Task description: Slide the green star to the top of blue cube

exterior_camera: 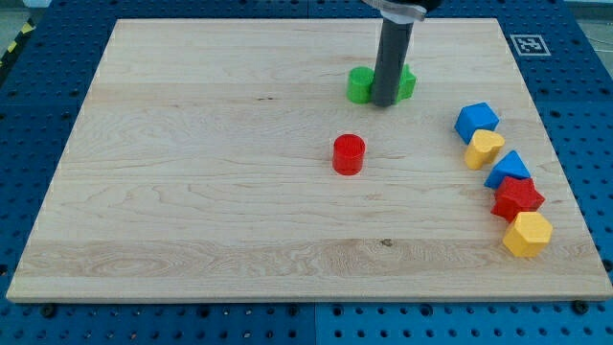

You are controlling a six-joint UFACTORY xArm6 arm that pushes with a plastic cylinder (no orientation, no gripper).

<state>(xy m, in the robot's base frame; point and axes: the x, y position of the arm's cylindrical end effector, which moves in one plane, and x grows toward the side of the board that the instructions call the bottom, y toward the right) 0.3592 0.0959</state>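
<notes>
Dark upright rod [393, 57] | my tip [385, 103] touching green star [364, 85] | grips nothing

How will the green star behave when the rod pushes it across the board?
The green star looks squat and flat-based, so it should slide, not roll or tip. Its points may make it twist against my tip, which hides its middle.

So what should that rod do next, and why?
Probably push the green star toward the view's right. My tip sits right in front of the star, hiding its middle, and the blue cube lies to the view's right and a little lower, so the star has to travel right to end up just above it.
</notes>
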